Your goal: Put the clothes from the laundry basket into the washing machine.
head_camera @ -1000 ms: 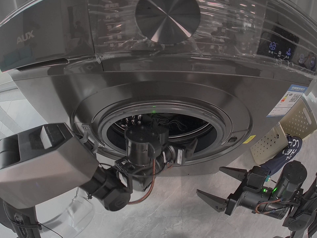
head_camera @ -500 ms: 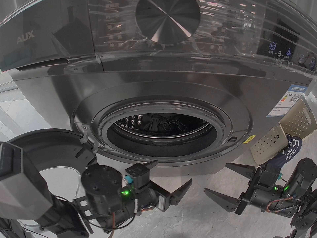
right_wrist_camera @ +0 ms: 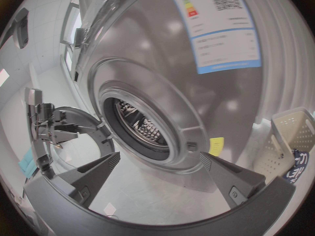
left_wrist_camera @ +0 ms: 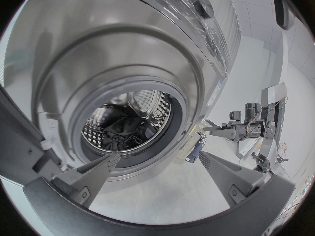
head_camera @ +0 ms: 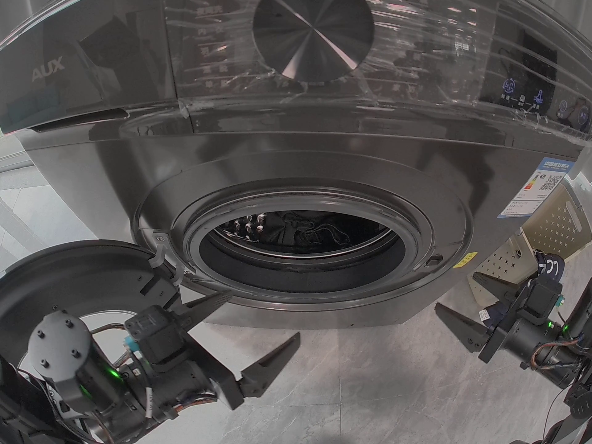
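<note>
The washing machine (head_camera: 308, 155) stands before me with its round door (head_camera: 74, 272) swung open to the left. Dark clothes (head_camera: 308, 229) lie inside the drum, also seen in the left wrist view (left_wrist_camera: 124, 135). My left gripper (head_camera: 263, 314) hangs open and empty below and left of the drum mouth. My right gripper (head_camera: 456, 291) is open and empty at the lower right, close to the beige laundry basket (head_camera: 502, 266). A navy garment with white lettering (head_camera: 549, 269) hangs over the basket's edge, partly hidden behind the right wrist.
The basket (right_wrist_camera: 288, 138) sits on the floor against the machine's right side, the navy garment (right_wrist_camera: 300, 166) draped on it. Bare grey tiled floor (head_camera: 370, 377) spreads between the two arms. The open door takes up the lower left.
The left arm has drawn back from the drum mouth, up and to the left, its gripper open. The right gripper has shifted right and up, closer to the basket.
</note>
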Robot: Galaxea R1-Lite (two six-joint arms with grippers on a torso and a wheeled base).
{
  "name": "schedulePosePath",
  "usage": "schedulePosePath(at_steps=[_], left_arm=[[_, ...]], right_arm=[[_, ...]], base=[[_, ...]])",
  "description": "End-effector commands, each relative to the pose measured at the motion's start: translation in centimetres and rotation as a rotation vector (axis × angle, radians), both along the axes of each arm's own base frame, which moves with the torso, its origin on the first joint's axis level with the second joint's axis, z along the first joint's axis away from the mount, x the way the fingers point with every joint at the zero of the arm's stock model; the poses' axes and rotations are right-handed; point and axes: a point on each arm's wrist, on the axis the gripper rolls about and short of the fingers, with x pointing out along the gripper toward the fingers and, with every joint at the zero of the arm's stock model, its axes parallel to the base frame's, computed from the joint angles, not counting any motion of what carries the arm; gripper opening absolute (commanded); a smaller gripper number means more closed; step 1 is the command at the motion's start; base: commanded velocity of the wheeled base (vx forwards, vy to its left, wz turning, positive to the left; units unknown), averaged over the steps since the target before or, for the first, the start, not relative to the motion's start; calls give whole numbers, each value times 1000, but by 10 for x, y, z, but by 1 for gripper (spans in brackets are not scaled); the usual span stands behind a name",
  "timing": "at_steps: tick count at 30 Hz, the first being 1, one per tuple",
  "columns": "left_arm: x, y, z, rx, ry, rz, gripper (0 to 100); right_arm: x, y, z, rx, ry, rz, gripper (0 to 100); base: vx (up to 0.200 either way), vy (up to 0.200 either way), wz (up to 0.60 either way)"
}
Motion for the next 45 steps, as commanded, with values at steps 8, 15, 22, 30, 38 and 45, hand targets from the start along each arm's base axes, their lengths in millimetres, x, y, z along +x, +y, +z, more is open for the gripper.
schedulePosePath(at_steps=[8,15,22,30,38,45], left_arm=[[-16,41,13,-60,-56,84,100],[-32,66,16,-73,-99,120,100],[-46,95,27,-110,-162,211,100],[-66,120,21,-80,-130,292,100],[-87,142,12,-63,-128,407,100],[-113,157,-6,-39,-109,479,100]], right_arm=[[-16,-27,9,3,-9,-138,100],[-24,-33,12,12,-11,-158,100],[-38,-44,17,28,-33,-227,100],[-81,-72,8,0,-3,-321,100],[-124,-89,-8,4,-17,-421,100],[-145,-94,-21,16,-47,-484,100]], base=[[-75,0,0],[-114,0,0],[-143,0,0],[-75,0,0],[-75,0,0],[-86,0,0]])
